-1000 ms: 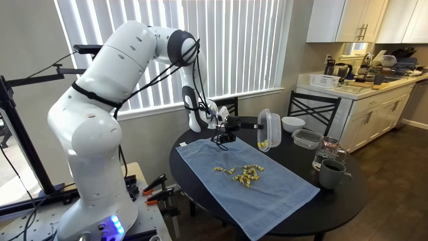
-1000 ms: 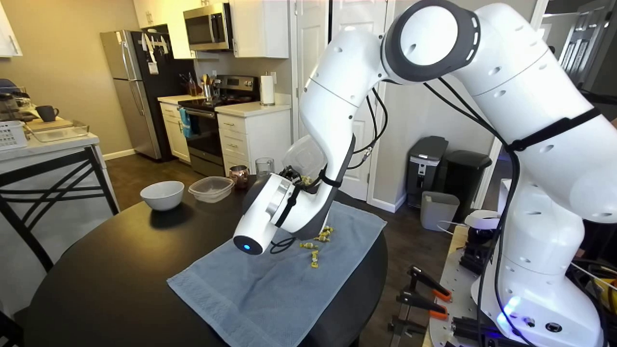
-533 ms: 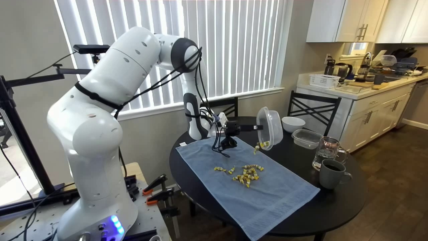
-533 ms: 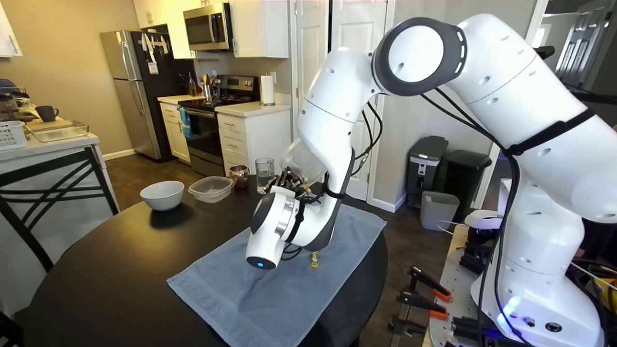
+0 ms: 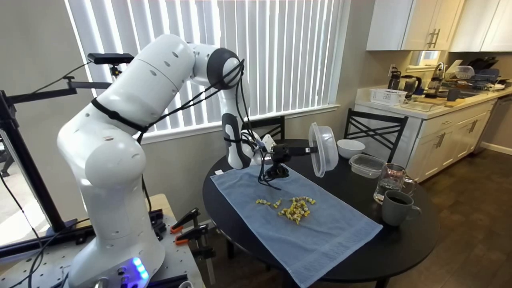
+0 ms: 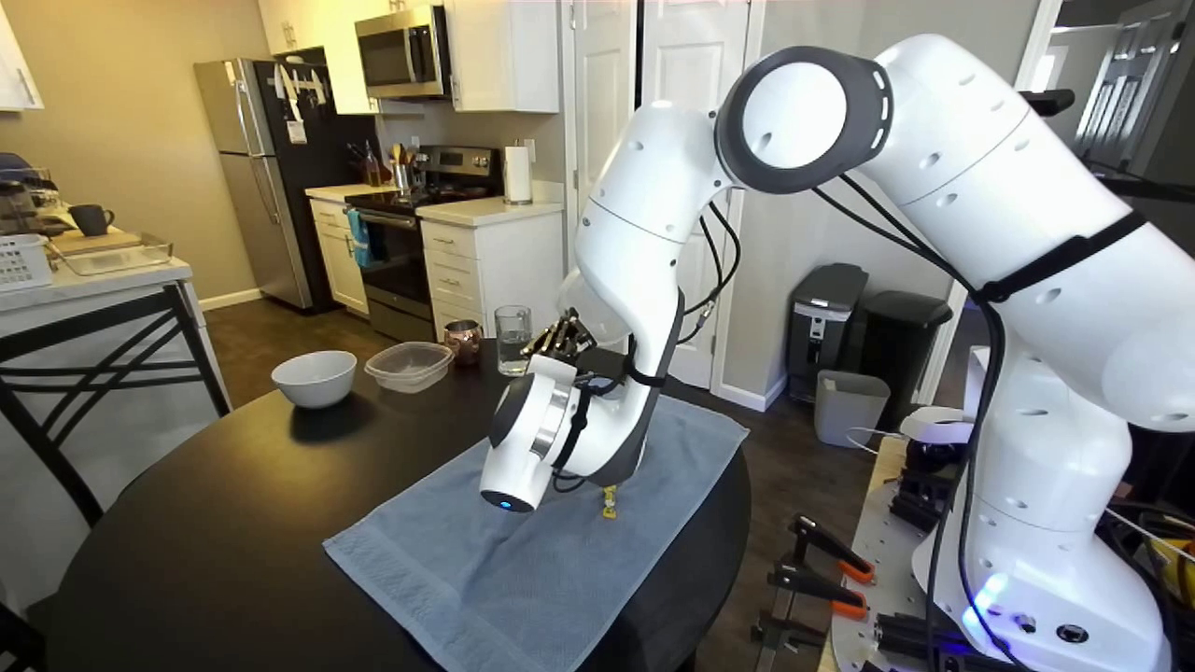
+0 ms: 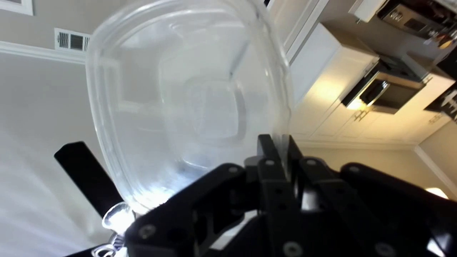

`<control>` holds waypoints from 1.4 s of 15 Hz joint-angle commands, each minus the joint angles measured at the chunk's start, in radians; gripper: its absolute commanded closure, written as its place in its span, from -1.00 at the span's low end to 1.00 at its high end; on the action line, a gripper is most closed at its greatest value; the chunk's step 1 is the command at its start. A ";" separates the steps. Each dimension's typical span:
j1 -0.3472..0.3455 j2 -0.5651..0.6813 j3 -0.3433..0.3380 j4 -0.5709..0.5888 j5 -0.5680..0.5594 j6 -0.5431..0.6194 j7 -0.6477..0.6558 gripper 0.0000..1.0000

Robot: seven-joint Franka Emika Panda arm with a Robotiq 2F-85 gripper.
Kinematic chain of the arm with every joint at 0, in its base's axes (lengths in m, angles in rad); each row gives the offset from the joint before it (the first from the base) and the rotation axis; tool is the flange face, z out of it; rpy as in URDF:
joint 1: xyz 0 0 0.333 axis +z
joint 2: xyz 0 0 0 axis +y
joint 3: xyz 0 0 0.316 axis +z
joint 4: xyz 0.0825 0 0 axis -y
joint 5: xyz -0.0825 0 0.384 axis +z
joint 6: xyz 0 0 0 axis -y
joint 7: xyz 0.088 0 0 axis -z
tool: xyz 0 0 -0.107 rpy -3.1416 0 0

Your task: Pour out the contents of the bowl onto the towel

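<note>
My gripper is shut on the rim of the clear bowl, which is tipped on its side above the dark table, beyond the towel's far edge. In the wrist view the fingers pinch the rim of the bowl, and no pieces show inside. In an exterior view the arm partly hides the bowl. The yellow pieces lie in a loose heap on the blue towel, with several scattered around it. In an exterior view the arm hides most pieces; one shows on the towel.
A white bowl and a second clear container stand on the table behind the held bowl. A glass mug of water, a grey mug and a copper mug stand near the edge. Chairs stand behind.
Pieces at the bowl's lower rim slid out and fell; the bowl now looks empty and the heap on the towel is fuller. The bowl has tilted further and the gripper has stayed at about the same height.
</note>
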 commanded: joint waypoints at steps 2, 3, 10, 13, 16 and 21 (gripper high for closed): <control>-0.079 -0.030 0.082 0.000 0.094 0.167 -0.041 0.96; -0.089 -0.036 0.092 0.003 0.122 0.205 -0.046 0.96; -0.142 -0.084 0.105 0.041 0.356 0.433 -0.141 0.96; -0.152 -0.108 0.093 0.052 0.468 0.495 -0.218 0.96; -0.154 -0.132 0.076 0.055 0.544 0.554 -0.285 0.96; -0.146 -0.162 0.044 0.064 0.640 0.626 -0.353 0.96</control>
